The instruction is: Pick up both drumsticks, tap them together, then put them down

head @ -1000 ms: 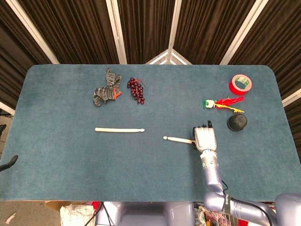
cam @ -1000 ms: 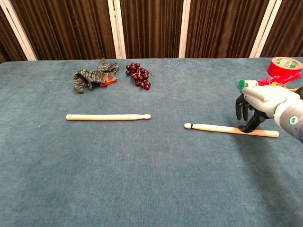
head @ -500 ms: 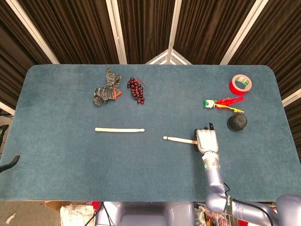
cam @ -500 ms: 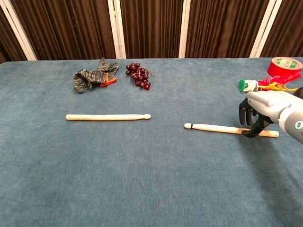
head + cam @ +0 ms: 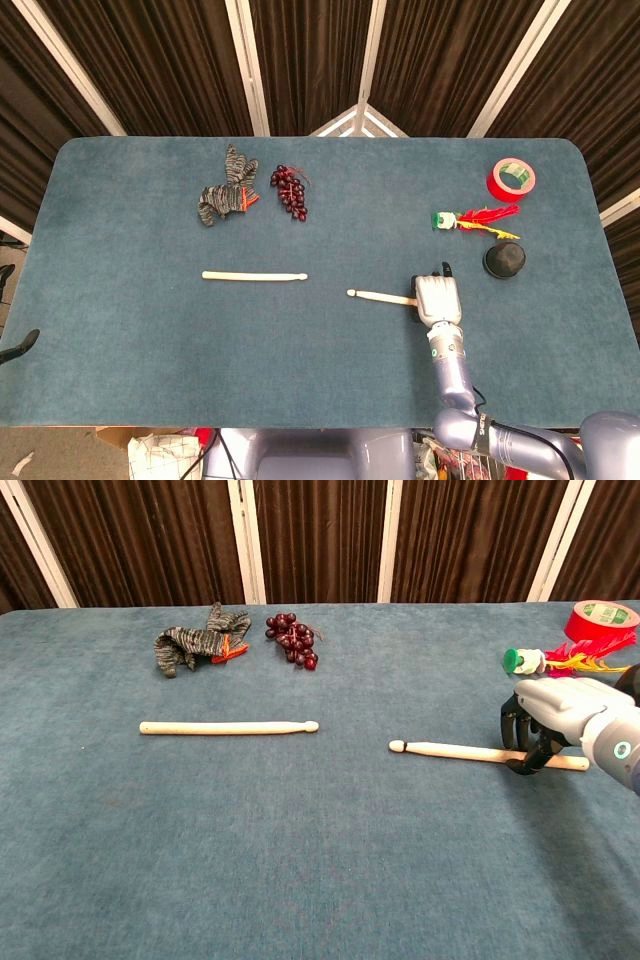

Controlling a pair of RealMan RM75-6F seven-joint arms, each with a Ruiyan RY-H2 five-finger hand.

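Blue-carpeted table (image 5: 120,350), dark brown curtains (image 5: 320,540), white vertical strips (image 5: 243,540)

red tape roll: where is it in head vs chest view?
Head view: red tape roll near the table's far right corner, lying flat, beyond the feathered toy.
Chest view: red tape roll at the right picture edge, partly cut off, just behind the feathered toy.
Shared landmark: the feathered toy, between the tape and the right robot hand in both.
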